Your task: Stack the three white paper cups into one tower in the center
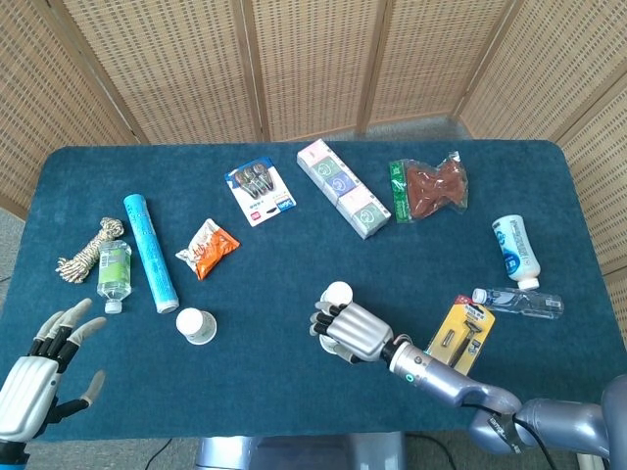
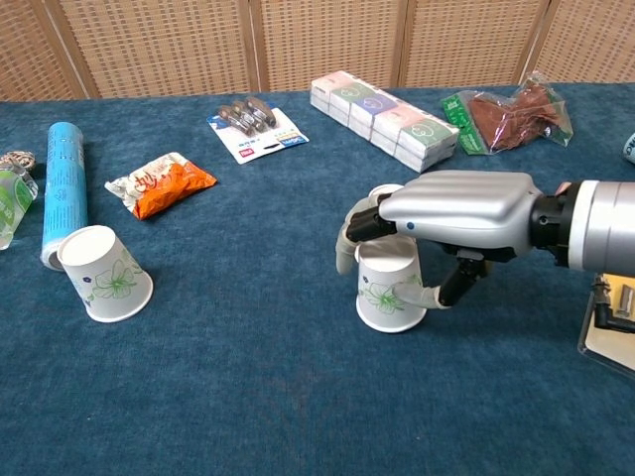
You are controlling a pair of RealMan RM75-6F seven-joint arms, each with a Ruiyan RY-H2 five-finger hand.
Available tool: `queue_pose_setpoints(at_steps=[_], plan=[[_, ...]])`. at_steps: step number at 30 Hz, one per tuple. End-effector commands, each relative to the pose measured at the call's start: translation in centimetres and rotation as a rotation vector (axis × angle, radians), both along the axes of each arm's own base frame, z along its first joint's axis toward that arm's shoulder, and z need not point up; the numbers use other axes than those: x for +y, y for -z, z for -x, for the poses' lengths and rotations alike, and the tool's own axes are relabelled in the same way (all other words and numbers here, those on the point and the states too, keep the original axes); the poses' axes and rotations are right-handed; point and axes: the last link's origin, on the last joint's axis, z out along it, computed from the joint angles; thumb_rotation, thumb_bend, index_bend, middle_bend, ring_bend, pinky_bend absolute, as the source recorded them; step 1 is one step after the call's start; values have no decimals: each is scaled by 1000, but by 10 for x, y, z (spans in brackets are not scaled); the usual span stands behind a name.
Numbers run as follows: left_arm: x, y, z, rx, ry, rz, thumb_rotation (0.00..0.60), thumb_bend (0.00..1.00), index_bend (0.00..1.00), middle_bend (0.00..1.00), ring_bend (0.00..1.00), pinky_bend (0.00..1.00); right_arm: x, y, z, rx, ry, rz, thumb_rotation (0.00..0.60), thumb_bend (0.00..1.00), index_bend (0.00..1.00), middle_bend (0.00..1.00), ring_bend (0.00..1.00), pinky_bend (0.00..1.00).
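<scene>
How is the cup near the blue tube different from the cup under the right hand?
The left cup stands alone, touched by no hand; the center cup is held by the right hand. The left cup stands beside the blue tube; the center cup has another cup right behind it. Both are white, upside down, with a green flower print.

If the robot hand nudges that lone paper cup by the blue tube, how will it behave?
The paper cup stands upside down, flat on its rim, near the blue tube, but it probably tips easily. Thin paper suggests it is light and would dent if squeezed. Tapered, it would likely roll in a curve.
</scene>
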Motion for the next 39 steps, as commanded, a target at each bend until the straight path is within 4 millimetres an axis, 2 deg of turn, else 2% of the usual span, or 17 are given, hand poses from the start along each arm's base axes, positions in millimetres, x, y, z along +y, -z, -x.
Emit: queue_pose_setpoints(at_steps=[1, 4, 10, 23, 39], plan=[[0, 0, 0, -1, 0, 1, 600, 479, 154, 40, 0, 0, 0, 0, 0, 0, 1, 1, 600, 508, 248, 209, 88, 370], [-1, 0, 1, -2, 0, 1, 600, 480, 155, 39, 0, 0, 0, 0, 0, 2, 2, 3, 600, 509, 231, 194, 68, 315], [-1, 0, 1, -4, 1, 2, 600, 480, 155, 39, 0, 0, 0, -2, 2, 12, -2, 14, 600, 509, 219, 182, 60, 273], [0, 2, -3, -5, 16, 9, 600, 481, 160, 39, 0, 0, 5, -7, 6, 19, -4, 20, 600, 508, 178, 174, 59, 265], [0, 2, -4, -5, 26, 11, 600, 480, 160, 39, 0, 0, 8, -16, 4, 6, -9, 35, 600, 508, 175, 173, 59, 266]])
